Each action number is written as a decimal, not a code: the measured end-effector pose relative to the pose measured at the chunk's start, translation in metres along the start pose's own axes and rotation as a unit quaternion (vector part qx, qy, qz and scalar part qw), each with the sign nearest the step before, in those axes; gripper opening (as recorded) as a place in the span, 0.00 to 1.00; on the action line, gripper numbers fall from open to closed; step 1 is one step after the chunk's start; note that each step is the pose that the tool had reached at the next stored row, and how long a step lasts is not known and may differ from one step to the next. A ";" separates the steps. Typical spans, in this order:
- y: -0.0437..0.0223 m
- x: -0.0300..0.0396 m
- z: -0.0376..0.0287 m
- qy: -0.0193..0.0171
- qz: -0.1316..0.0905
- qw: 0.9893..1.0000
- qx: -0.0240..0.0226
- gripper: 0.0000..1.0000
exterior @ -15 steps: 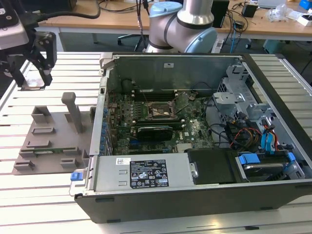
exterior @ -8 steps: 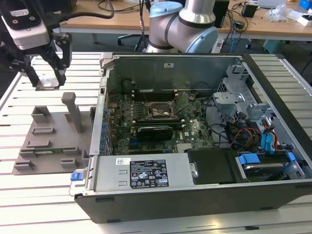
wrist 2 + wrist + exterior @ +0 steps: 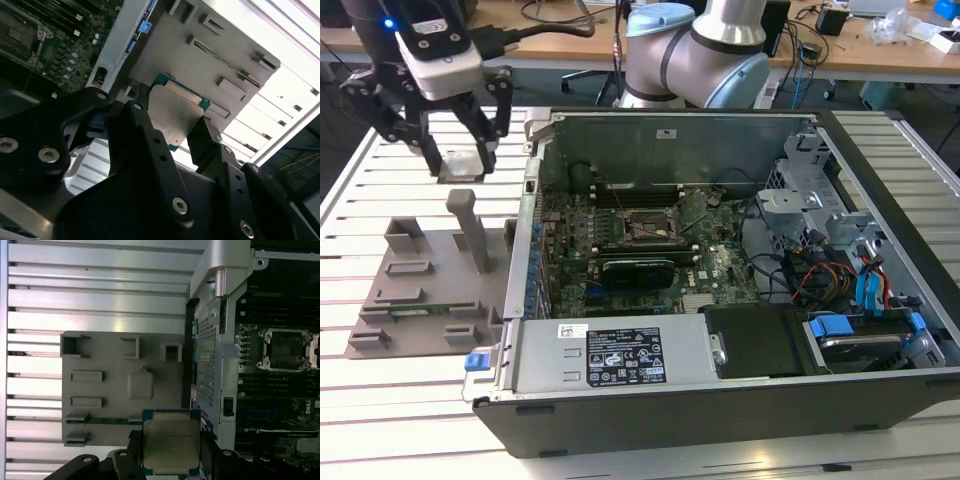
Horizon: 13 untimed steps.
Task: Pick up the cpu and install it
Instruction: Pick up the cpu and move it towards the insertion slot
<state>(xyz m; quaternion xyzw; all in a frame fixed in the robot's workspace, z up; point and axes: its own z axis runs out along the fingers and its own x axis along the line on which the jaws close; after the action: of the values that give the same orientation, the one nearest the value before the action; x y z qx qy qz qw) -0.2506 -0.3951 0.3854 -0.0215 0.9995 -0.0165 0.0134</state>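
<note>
The black two-fingered gripper [image 3: 460, 163] pinches the cpu [image 3: 460, 158], a small flat square chip with a silvery-grey metal top plate. One finger [image 3: 134, 452] presses on each of two opposite edges, and the plate [image 3: 171, 446] lies flat between them. The chip hangs lifted off the slatted aluminium table [image 3: 380, 400], at the far left of the exterior view, near the far end of the grey plastic tray with upright posts [image 3: 420, 290]. To the exterior view's right stands the open dark computer case [image 3: 720, 400]. The square processor socket [image 3: 650, 228] on its green motherboard lies well apart from the chip.
</note>
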 end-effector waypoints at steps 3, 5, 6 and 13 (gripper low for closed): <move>0.0032 -0.0137 0.0006 0.000 0.000 1.000 0.000 0.55; 0.0055 -0.0234 0.0011 0.000 0.000 1.000 0.000 0.55; 0.0071 -0.0308 0.0014 0.001 0.000 1.000 0.000 0.55; 0.0152 -0.0717 0.0050 0.002 0.000 1.000 0.000 0.55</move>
<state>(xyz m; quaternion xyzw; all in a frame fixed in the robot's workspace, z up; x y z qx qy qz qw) -0.1794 -0.3770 0.3817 -0.0214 0.9996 -0.0165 0.0116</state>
